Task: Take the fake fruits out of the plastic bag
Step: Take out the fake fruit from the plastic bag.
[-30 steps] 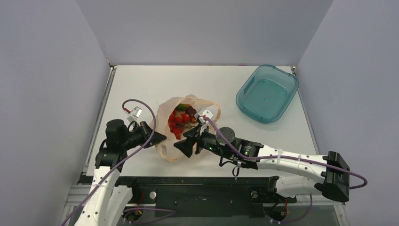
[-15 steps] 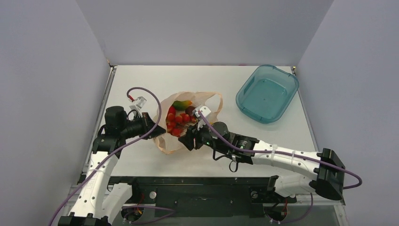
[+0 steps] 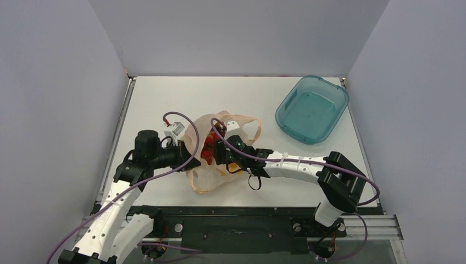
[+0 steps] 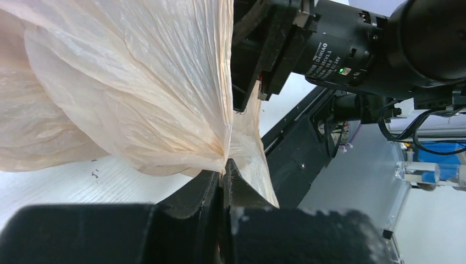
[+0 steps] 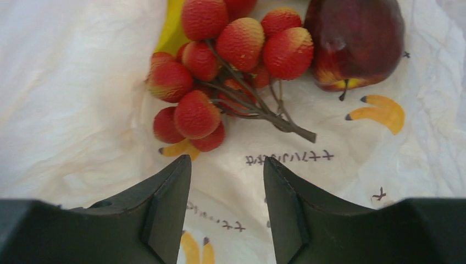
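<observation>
The pale-orange plastic bag [image 3: 204, 175] lies in the middle of the table with its mouth open. My left gripper [image 3: 186, 158] is shut on the bag's left rim; the pinched film [image 4: 165, 110] fills the left wrist view above my gripper [image 4: 225, 165]. My right gripper [image 3: 215, 151] reaches into the bag's mouth, open and empty. In the right wrist view my gripper [image 5: 226, 165] hovers just short of the red berry cluster [image 5: 220, 71] and its stem. The dark maroon fruit [image 5: 354, 41] lies to the cluster's right. A yellow fruit [image 5: 171, 30] peeks from behind the cluster. Red fruit [image 3: 207, 154] shows in the top view.
A teal translucent tub [image 3: 312, 109] stands empty at the back right of the table. Walls enclose the table on three sides. The right arm [image 3: 297, 165] stretches across the near middle.
My right gripper has moved down into the bag's mouth. My left gripper has shifted right, holding the bag's rim, and the bag's opening has changed shape.
</observation>
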Tool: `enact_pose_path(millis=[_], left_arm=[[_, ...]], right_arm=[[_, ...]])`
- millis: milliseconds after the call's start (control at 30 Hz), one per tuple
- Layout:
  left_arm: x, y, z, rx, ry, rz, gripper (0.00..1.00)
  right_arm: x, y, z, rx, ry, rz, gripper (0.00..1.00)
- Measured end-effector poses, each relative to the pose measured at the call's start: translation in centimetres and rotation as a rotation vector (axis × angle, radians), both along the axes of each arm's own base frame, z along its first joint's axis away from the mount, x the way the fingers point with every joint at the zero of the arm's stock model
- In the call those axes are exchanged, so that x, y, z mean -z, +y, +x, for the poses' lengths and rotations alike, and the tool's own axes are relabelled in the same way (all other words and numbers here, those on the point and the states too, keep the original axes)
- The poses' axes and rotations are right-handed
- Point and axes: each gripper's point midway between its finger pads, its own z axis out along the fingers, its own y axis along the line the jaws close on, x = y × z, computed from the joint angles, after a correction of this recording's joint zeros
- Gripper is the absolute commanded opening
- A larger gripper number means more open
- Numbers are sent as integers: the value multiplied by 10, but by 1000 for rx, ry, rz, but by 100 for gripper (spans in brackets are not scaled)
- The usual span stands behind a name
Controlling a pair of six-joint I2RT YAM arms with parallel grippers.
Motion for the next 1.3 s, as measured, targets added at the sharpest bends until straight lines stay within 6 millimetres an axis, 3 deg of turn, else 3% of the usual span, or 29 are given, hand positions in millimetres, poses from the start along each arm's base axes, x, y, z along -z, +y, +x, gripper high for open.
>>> enact_pose_path(millis=[333,500,633,767,900,967,1167,1300], left_arm=[[-4,8,5,-66,-46,27,0],[-1,8,6,-70,-31,34,0],[-1,8,7,-72,-31,36,0],[0,9,8,-78,-32,41,0],[1,10,9,-84,-33,45,0],[1,10,9,-85,-32,46,0],[3,11,10,-90,-24,52,0],[4,11,11,-96,-24,57,0]], right_arm=[[15,-19,28,132,25,-1,60],[18,-24,45,217,55,54,60],[35,-29,55,294,112,83,58],[54,-29,60,334,159,84,51],[59,-16,61,310,180,125,41],[60,-9,61,289,188,148,30],[46,9,61,226,188,214,1],[30,22,63,192,169,257,0]])
